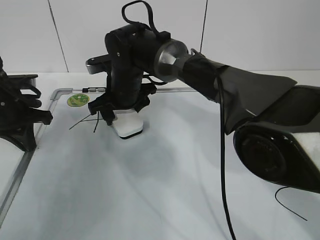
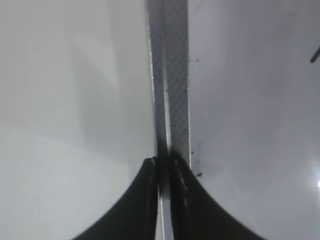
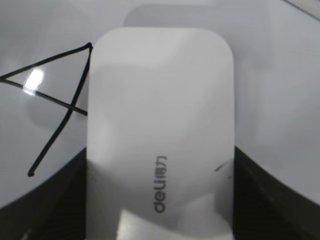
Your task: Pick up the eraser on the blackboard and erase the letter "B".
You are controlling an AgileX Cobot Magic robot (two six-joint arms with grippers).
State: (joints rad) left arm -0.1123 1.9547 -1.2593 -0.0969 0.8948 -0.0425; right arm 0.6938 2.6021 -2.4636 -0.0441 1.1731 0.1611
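Eraser first: it fills the middle of the right wrist view, a white rounded plastic block with grey lettering, lying flat on the blackboard. The right gripper has its dark jaws pressed against the block's two long sides, so it is clenched on the eraser. In the exterior view this sits upper left of centre, close to the green sticker. I judge the block light and rigid, with smooth, slightly slippery sides, so the grip across the narrow width seems right, held low enough that the felt stays flat. Black strokes of an "A" show at the left of the right wrist view; the letter "B" is not visible, probably hidden under the block. The left gripper has its fingers pressed together, holding nothing, over the board's grey frame.
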